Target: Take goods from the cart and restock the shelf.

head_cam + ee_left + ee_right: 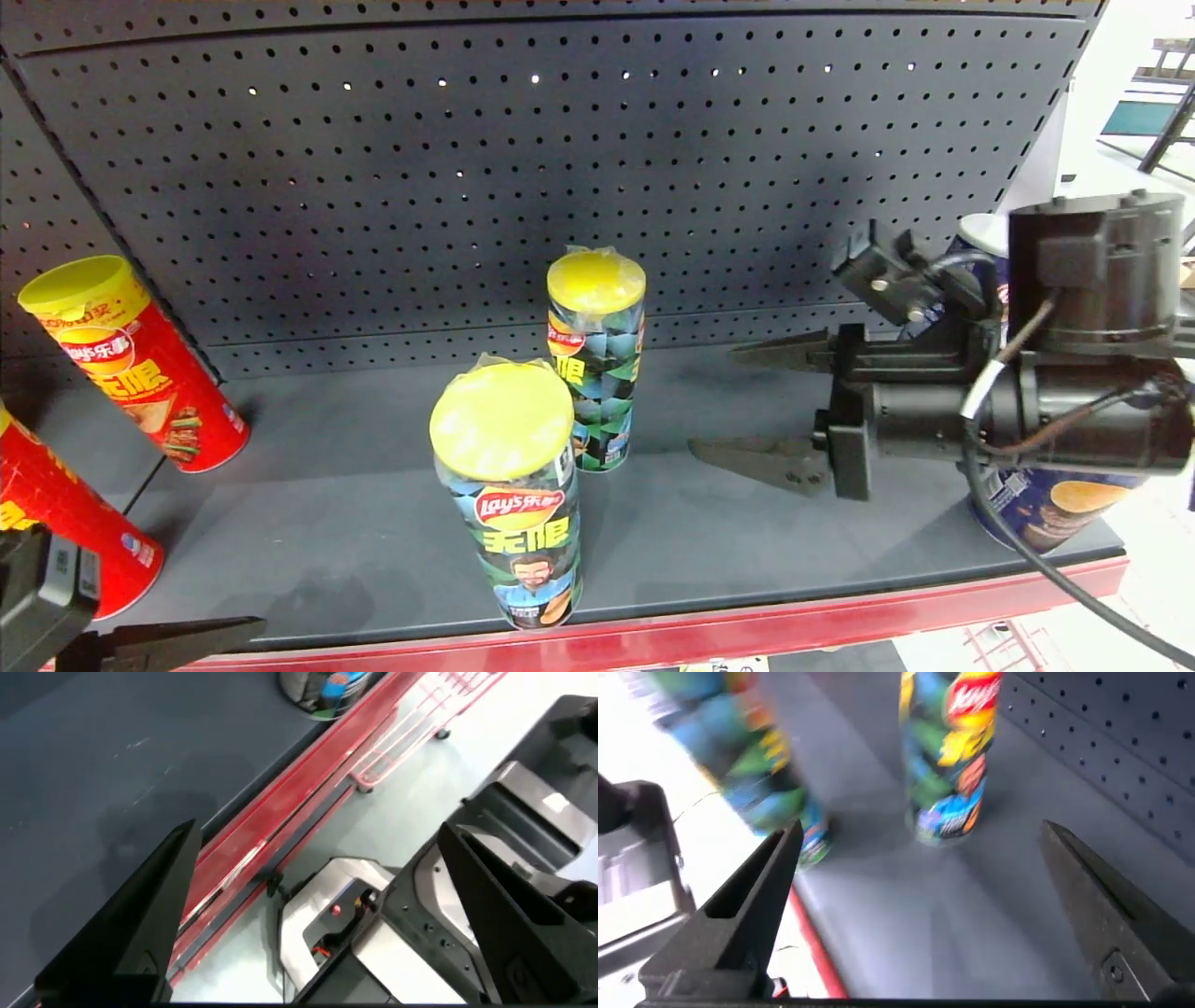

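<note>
A front green can [513,504] stands upright at the front edge of the shelf [747,551], and a rear green can [596,364] stands behind it. The right claw [714,401] hovers toward the shelf's right end, wide open and empty. The left claw [313,849], also open and empty, sits off the front left corner. The cans look light, stiff, slick and easily tipped, so they are best gripped around the mid-body.

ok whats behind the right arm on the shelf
A blue chip can with a white lid stands on the shelf there. The arm covers its middle; its lid and base are visible.
</note>
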`<state>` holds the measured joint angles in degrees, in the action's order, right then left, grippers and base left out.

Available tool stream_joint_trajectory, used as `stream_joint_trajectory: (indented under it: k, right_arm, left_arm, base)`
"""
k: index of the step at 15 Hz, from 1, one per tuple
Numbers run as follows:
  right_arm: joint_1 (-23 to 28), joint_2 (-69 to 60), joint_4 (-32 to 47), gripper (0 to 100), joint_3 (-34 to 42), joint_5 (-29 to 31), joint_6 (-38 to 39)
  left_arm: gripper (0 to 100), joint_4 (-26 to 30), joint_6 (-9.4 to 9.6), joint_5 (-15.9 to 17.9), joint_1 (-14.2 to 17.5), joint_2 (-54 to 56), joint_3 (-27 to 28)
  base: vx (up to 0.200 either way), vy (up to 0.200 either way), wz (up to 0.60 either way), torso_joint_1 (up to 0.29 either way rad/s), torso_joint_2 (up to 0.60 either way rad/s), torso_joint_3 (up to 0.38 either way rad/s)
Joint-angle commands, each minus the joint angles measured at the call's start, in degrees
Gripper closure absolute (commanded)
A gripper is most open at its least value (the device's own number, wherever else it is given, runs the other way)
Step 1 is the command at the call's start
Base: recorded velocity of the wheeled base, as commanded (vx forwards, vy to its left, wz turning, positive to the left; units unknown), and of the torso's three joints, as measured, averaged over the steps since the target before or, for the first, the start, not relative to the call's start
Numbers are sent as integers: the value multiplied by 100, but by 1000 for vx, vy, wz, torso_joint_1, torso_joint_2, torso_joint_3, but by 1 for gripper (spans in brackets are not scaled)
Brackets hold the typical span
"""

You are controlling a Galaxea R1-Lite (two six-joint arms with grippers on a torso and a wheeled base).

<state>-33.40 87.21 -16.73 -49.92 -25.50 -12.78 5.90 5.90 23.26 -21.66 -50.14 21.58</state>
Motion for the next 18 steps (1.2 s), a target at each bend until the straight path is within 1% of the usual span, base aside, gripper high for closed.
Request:
stream_joint_trajectory:
  k: [1, 2, 3, 5, 7, 8, 10, 13, 14, 15, 17, 18]
  right_arm:
    - [-44, -1180, -164, 0, 861, -7, -6]
    - [-35, -1540, -367, 0, 1213, -16, 3]
    - [-26, -1901, -446, 0, 1503, -7, 30]
    - [44, -2683, -419, 0, 1977, 19, 144]
    - [282, -3193, -402, 0, 2215, 186, 320]
    - [422, -3342, -410, 0, 2241, 248, 372]
    - [800, -3676, -410, 0, 2180, 335, 478]
    - [1477, -3993, -402, 0, 2215, 335, 715]
    - [1591, -4045, -402, 0, 2197, 335, 803]
    - [1723, -4116, -402, 0, 2171, 344, 926]
    - [1881, -4186, -402, 0, 2188, 335, 979]
    - [1943, -4195, -402, 0, 2188, 335, 1005]
  left_arm:
    - [0, -1, 8, -58, 57, -426, 48]
    - [0, -10, 16, -146, 57, -576, 48]
    - [0, -28, 43, -164, 57, -716, 48]
    - [0, -71, 52, -155, 39, -954, 110]
    - [0, -71, 69, -164, 39, -1235, 250]
    - [0, -89, 69, -173, 39, -1332, 303]
    - [0, -195, 139, -164, 39, -1569, 435]
    - [0, -362, 148, -164, 31, -1877, 549]
    - [0, -379, 148, -199, 31, -1973, 593]
    - [0, -388, 148, -366, 31, -2184, 699]
    - [0, -458, 175, -401, 4, -2369, 778]
    - [0, -520, 245, -401, -75, -2536, 839]
  base:
    - [0, 0, 0, 0, 0, 0]
    - [0, 0, 0, 0, 0, 0]
    - [0, 0, 0, 0, 0, 0]
    - [0, 0, 0, 0, 0, 0]
    - [0, 0, 0, 0, 0, 0]
    - [0, 0, 0, 0, 0, 0]
    - [0, 0, 0, 0, 0, 0]
    - [0, 0, 0, 0, 0, 0]
    - [0, 0, 0, 0, 0, 0]
    - [0, 0, 0, 0, 0, 0]
    - [0, 0, 0, 0, 0, 0]
    - [0, 0, 0, 0, 0, 0]
